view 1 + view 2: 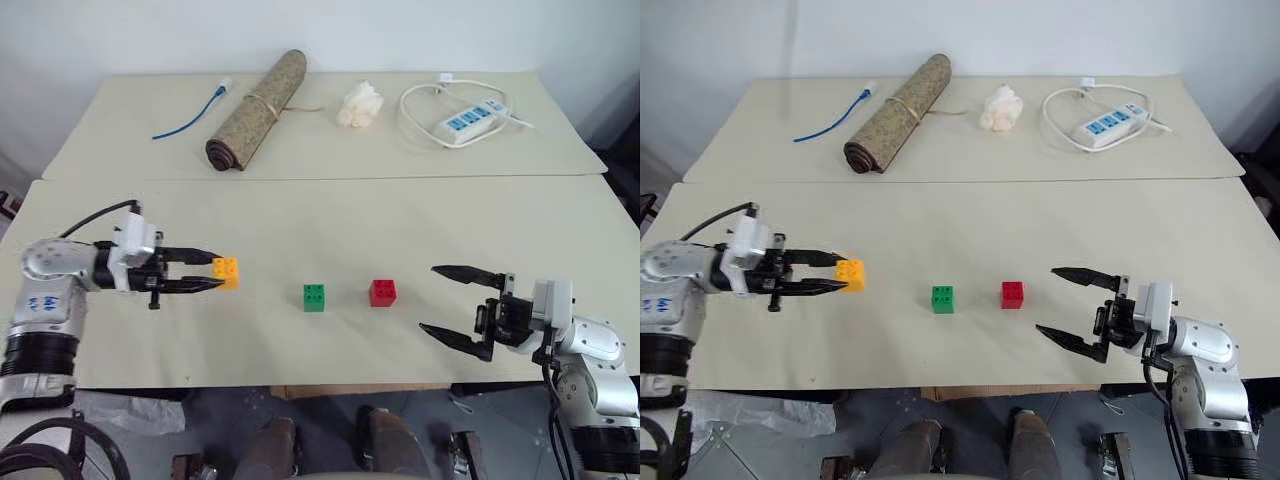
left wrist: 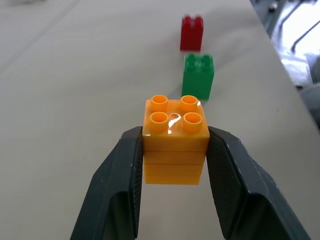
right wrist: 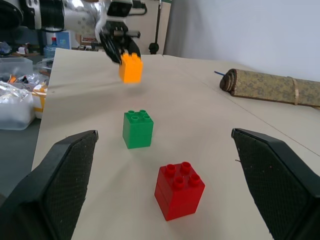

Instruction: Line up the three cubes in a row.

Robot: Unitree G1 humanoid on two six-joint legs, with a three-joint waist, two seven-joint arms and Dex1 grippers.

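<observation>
The left gripper [image 1: 214, 277] is pinching the orange cube [image 1: 227, 271] above the table, left of the green cube [image 1: 314, 297] and red cube [image 1: 382, 292]. Next it probably needs setting down in their line. The right gripper [image 1: 452, 305] is waiting spread.

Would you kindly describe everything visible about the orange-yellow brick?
The orange-yellow brick is a small glossy plastic block with four round studs on top, upright. The left gripper is shut on it, black fingers pressing its two opposite sides. In the right wrist view it appears lifted off the table. It sits left of the green brick, roughly in line.
</observation>
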